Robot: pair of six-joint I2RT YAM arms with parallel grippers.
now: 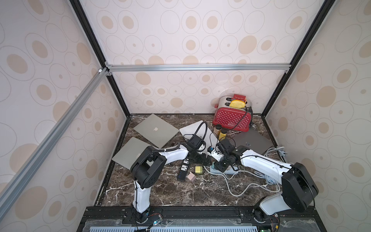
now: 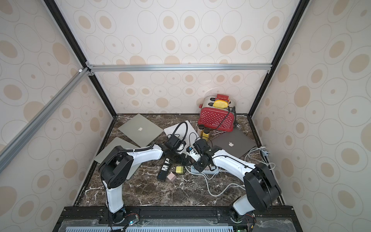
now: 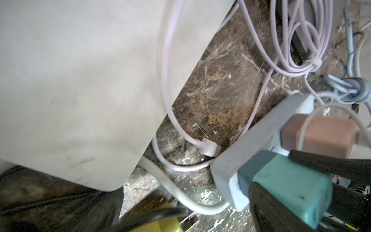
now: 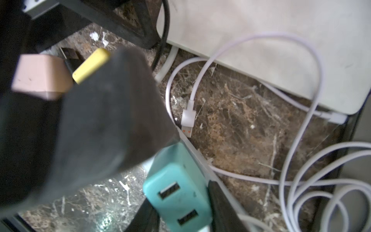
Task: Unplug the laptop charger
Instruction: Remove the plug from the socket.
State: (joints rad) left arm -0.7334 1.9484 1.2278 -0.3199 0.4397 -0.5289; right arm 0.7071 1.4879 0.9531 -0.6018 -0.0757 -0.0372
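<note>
The laptop charger (image 4: 176, 192) is a teal block with two empty USB ports. It stands plugged into the end of a pale grey power strip (image 3: 251, 140), which also shows in a top view (image 1: 226, 171). My right gripper (image 4: 180, 202) has a black finger pressed on each side of the charger (image 3: 289, 186) and is shut on it. It reaches down onto the strip in both top views (image 1: 218, 166) (image 2: 200, 165). My left gripper (image 1: 202, 157) hovers just left of it, open and holding nothing.
A brownish-pink charger (image 3: 321, 136) with a white lead sits in the strip beside the teal one. A loose white USB plug (image 4: 187, 120) lies by the white laptop (image 3: 80, 80). A yellow charger (image 1: 199, 169), black power strip (image 1: 183, 169), grey laptops (image 1: 155, 129) and red toaster (image 1: 232, 118) crowd the table.
</note>
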